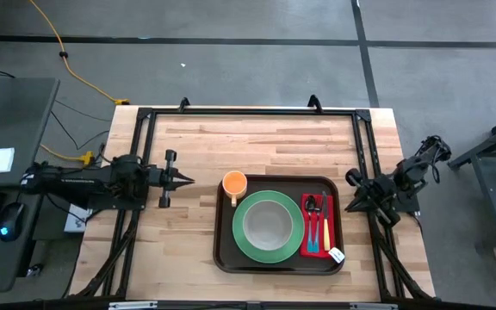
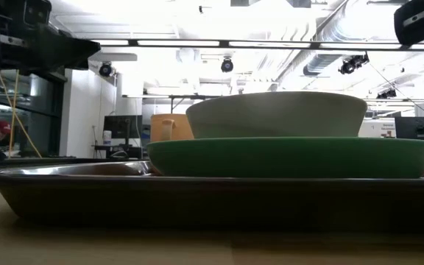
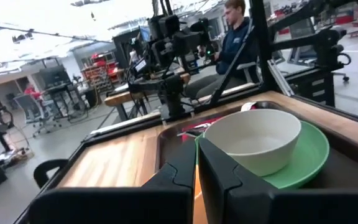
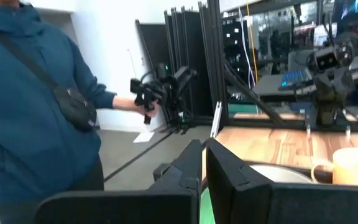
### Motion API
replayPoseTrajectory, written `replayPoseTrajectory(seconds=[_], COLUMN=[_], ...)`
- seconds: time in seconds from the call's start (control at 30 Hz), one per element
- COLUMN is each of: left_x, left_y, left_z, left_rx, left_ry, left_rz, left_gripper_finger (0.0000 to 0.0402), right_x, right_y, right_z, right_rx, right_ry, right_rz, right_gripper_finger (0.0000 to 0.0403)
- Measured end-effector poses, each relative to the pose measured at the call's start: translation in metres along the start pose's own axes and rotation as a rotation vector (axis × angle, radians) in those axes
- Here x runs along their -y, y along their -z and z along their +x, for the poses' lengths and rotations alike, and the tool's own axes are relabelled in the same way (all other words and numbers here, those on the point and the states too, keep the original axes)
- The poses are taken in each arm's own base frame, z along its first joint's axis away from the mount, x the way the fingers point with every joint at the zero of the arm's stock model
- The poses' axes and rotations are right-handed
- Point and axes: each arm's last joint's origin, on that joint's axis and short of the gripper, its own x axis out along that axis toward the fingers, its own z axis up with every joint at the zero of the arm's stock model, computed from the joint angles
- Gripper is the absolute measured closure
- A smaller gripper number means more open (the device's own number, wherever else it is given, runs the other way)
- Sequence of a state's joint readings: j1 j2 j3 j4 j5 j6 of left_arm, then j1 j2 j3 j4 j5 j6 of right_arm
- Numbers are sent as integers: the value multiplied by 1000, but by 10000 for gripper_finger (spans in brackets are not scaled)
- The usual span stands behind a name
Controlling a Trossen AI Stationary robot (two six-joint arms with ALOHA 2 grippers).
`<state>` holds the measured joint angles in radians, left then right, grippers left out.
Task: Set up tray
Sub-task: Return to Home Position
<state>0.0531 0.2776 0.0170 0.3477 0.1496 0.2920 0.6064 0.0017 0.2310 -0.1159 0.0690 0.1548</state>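
Tray [image 1: 224, 254], dark brown with rounded corners and a raised rim, sits lower right of centre on the surface [image 1: 188, 232]. We see the left gripper [image 1: 189, 179] left of it and the right gripper [image 1: 351, 179] by its upper right corner, both clenched and holding nothing.
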Motion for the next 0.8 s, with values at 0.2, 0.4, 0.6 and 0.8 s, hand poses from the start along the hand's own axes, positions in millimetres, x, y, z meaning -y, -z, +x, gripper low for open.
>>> replayPoseTrajectory(seconds=[0.2, 0.4, 0.6, 0.8], left_x=[-6, -8, -7, -7], left_y=[1, 2, 6, 9], left_z=[-2, -3, -3, -3], left_rx=[3, -2, -43, -76], left_ry=[5, -9, -14, -19], left_rz=[7, 1, -10, -14], left_gripper_finger=[355, 355, 355, 355], right_x=[2, 7, 13, 25], right_y=[7, 47, 46, 46], right_z=[3, 13, 13, 13], right_rx=[27, 70, 74, 79], right_ry=[30, 19, 106, 200], right_rz=[19, 68, 34, 0], right_gripper_finger=[402, 402, 402, 402])
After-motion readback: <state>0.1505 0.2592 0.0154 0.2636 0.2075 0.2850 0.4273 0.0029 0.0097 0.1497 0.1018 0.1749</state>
